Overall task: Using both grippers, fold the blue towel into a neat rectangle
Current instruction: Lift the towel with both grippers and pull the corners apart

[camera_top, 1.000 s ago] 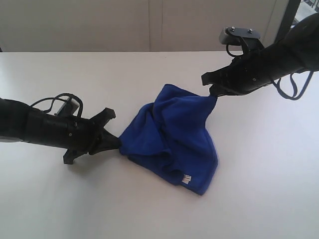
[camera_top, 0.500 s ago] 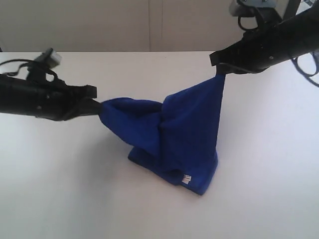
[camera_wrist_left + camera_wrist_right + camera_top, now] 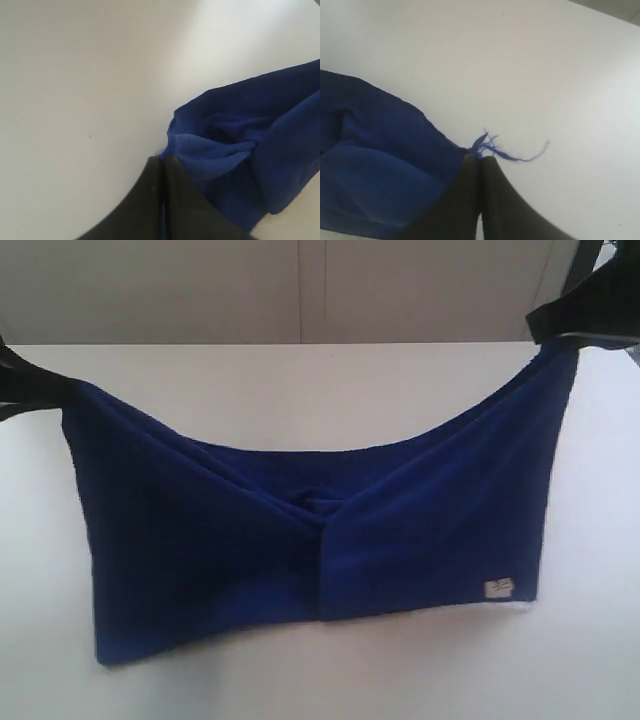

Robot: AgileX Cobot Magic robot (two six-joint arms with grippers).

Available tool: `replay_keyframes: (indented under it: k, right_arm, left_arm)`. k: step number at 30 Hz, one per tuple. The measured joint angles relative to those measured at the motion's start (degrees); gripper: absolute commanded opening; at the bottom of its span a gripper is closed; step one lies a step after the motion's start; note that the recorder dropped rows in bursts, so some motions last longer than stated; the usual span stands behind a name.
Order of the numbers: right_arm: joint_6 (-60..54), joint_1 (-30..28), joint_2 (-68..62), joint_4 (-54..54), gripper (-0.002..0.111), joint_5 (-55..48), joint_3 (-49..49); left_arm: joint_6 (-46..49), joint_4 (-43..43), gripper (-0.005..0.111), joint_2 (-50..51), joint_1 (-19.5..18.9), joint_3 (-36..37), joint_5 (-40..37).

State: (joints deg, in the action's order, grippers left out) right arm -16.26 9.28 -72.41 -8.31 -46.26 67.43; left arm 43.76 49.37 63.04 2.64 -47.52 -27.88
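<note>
Royal-blue fleece: blue towel [image 3: 300, 540] hung spread wide over white table [image 3: 300, 390], sagging mid-span. Left gripper [image 3: 161, 167] clenched on one upper corner, right gripper [image 3: 480, 162] clenched on the other.

Exterior view only: full span, central crease, white tag [image 3: 498, 587] near lower right edge; print too small to read.

Right wrist view only: loose blue threads [image 3: 512, 155] trailing from pinched corner.

Left wrist view only: bunched folds beside closed fingertips.

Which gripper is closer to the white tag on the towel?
Right. The right gripper pinches the corner above the white tag; the left gripper holds the far corner.
</note>
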Motion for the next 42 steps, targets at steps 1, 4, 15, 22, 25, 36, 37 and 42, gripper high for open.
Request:
replay_keyframes:
  k: [1, 4, 15, 22, 25, 36, 37, 42]
  right_arm:
    - [0.3, 0.0, 1.6, 0.4, 0.0, -0.7, 0.0]
    - [0.7, 0.0, 6.3, 0.8, 0.0, -3.1, 0.0]
    - [3.1, 0.0, 26.3, 2.2, 0.0, -12.7, 0.0]
    - [6.7, 0.0, 40.5, 6.3, 0.0, -18.6, 0.0]
    - [10.4, 0.0, 44.3, 10.4, 0.0, -20.0, 0.0]
    - [17.4, 0.0, 37.9, 13.5, 0.0, -16.6, -6.9]
    - [17.8, 0.0, 36.0, 13.5, 0.0, -14.4, -9.2]
    - [18.6, 0.0, 24.4, 13.5, 0.0, 0.6, -20.0]
  left_arm:
    - [-0.1, -0.9, 0.0, -1.9, 0.0, 0.0, -0.3]
    - [-2.0, -3.7, 0.0, -7.5, 0.0, 0.0, -1.0]
    - [-24.2, -28.4, 0.0, -26.0, 0.0, -2.6, -11.9]
    - [-30.9, -37.1, 0.0, -35.4, 0.0, -9.7, -18.4]
    - [-35.6, -42.2, 0.0, -37.1, 0.0, -12.3, -19.9]
    - [-45.5, -45.1, 0.0, -30.3, 0.0, -6.5, -24.4]
    - [-45.8, -45.2, 0.0, -28.8, 0.0, -4.3, -22.5]
    - [-46.7, -45.5, 0.0, -19.8, 0.0, 6.8, -7.8]
